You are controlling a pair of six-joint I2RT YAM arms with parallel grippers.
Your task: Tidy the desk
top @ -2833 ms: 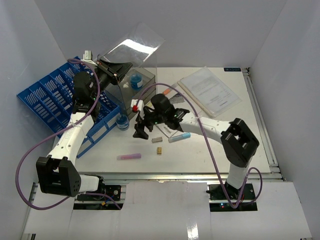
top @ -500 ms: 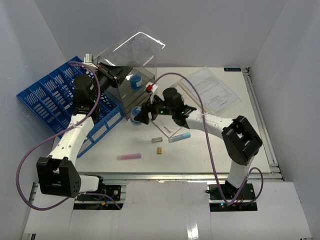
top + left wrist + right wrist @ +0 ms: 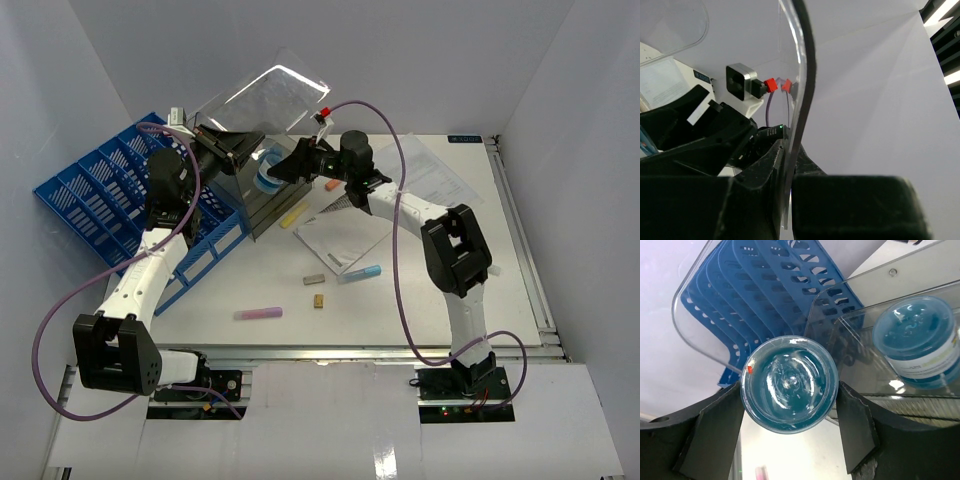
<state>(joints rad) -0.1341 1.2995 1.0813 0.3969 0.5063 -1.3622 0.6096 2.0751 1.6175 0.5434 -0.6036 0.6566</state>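
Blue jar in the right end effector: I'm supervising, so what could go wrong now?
The blue jar, pinched at its sides by the right end effector, could slip. It might knock the second jar in the clear bin. The lid, edge-held by the left end effector, could fall onto the right arm.

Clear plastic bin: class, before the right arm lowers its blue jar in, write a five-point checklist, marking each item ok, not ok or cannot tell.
1. Clear lid raised, left gripper shut on its edge: ok.
2. Blue jar clamped by the right gripper: ok.
3. Free floor in the clear plastic bin beside the second blue jar: ok.
4. Held jar fully over the opening: cannot tell.
5. Lid apart from the right gripper: ok.
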